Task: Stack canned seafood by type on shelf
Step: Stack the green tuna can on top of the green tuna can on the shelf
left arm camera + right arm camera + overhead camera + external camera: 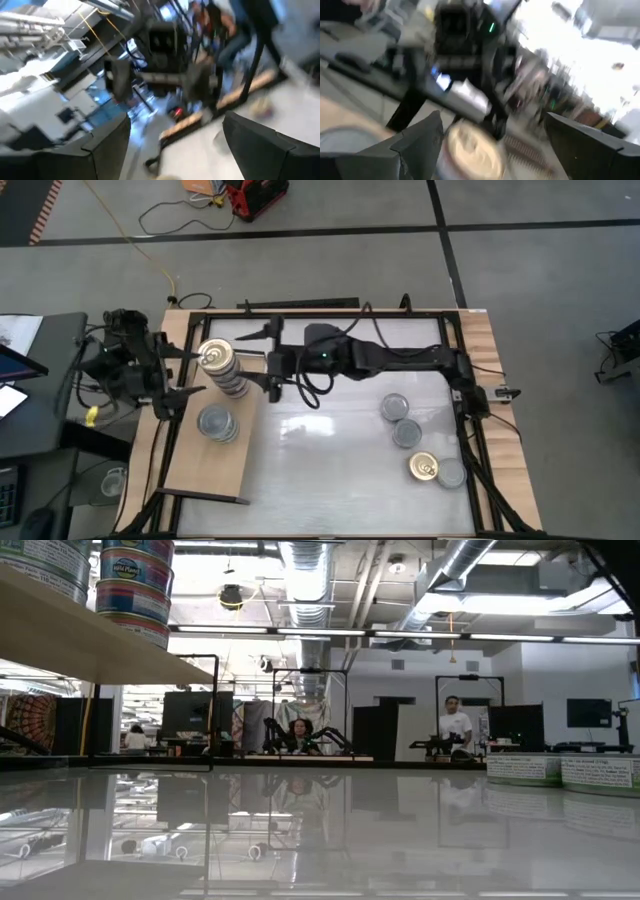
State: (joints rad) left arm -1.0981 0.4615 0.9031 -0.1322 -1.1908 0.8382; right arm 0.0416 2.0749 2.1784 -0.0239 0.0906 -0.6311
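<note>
Right gripper (258, 362) hovering beside gold-top stack (224, 368) on shelf (205, 465), jaws spread. Left gripper (185, 373) waiting at shelf edge, jaws spread, holding nothing. Silver stack (217, 423) sitting nearby.

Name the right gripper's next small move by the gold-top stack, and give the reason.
Probably draw the right gripper, jaws open and empty, back from the tall gold-top stack toward the loose tins: four remain on the table, off the shelf.
</note>
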